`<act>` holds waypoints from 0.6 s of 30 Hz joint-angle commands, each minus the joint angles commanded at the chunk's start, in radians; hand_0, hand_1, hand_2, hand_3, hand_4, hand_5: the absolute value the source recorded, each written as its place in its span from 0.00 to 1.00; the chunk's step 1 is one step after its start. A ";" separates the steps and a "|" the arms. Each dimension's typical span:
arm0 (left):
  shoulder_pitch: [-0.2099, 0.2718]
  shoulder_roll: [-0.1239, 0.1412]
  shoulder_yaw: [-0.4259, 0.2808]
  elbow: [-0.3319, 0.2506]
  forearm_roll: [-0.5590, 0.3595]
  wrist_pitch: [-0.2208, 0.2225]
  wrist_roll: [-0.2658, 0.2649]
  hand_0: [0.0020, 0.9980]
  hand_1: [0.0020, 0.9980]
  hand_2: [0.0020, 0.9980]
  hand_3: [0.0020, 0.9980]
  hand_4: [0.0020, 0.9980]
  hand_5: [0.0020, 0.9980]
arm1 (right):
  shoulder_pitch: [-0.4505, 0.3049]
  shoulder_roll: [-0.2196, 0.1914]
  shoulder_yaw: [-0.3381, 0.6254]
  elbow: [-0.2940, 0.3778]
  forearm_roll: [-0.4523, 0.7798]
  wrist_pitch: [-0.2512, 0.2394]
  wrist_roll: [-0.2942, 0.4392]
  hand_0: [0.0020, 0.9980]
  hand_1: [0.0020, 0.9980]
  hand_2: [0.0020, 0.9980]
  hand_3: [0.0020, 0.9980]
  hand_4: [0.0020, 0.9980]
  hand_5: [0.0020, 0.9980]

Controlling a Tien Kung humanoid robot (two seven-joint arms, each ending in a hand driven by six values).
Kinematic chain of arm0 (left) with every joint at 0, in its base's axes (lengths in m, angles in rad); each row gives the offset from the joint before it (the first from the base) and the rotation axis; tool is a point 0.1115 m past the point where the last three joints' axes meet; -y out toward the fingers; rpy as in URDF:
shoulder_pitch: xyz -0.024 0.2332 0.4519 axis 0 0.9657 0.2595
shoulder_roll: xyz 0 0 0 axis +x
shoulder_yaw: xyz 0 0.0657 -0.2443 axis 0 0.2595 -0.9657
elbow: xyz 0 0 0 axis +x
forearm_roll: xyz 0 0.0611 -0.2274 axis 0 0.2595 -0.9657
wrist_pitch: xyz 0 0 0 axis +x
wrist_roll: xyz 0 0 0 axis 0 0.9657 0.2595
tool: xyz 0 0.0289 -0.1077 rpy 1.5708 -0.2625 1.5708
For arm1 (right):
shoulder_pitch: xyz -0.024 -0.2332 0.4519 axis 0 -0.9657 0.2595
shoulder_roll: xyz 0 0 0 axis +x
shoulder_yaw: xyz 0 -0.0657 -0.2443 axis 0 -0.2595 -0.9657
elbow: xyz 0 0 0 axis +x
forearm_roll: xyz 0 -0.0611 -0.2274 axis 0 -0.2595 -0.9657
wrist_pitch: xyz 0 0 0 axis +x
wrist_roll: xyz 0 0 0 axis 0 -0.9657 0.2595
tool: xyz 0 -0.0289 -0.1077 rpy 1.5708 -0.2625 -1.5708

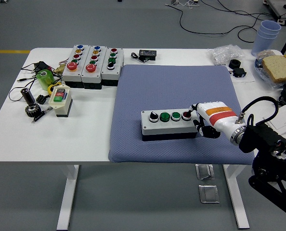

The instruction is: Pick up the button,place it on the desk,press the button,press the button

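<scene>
A grey button box [169,124] lies on the blue mat [176,84], carrying a black knob, two green buttons and a red button [186,115] at its right end. My right hand [204,120], white with a red and orange band, is at the box's right end. One finger reaches over toward the red button; the other fingers curl down beside the box's end. Whether the fingertip touches the button is unclear. The left arm does not show.
Three button boxes [92,65] stand at the table's back left. A small cream switch box [60,99], a green item, a gear and cables lie at the left. A black device [147,55], plastic bag, cups [267,34] and bread [279,68] sit at the back right.
</scene>
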 joint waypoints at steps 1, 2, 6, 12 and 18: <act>0.001 0.000 0.000 0.000 0.001 0.000 0.000 0.65 0.61 0.59 0.57 0.31 0.86 | 0.000 0.001 0.005 0.006 -0.004 -0.002 -0.001 0.24 0.00 0.23 0.65 0.47 0.00; 0.001 0.000 -0.001 0.000 0.003 -0.001 0.000 0.65 0.61 0.59 0.57 0.31 0.86 | 0.000 0.003 0.011 0.011 -0.008 -0.003 -0.002 0.24 0.00 0.23 0.65 0.47 0.00; 0.004 0.000 -0.001 0.000 0.008 -0.002 0.001 0.65 0.61 0.59 0.57 0.31 0.86 | 0.002 0.013 0.020 0.022 -0.016 -0.010 -0.008 0.23 0.00 0.23 0.65 0.47 0.00; 0.005 0.000 -0.002 0.000 0.012 -0.002 0.001 0.65 0.61 0.59 0.57 0.31 0.86 | 0.007 0.035 0.002 0.018 -0.016 -0.007 -0.010 0.23 0.00 0.23 0.64 0.47 0.00; 0.005 0.000 0.001 0.000 0.008 -0.001 0.000 0.65 0.61 0.60 0.57 0.31 0.87 | 0.013 0.057 -0.013 0.000 -0.014 -0.005 -0.012 0.23 0.00 0.23 0.64 0.47 0.00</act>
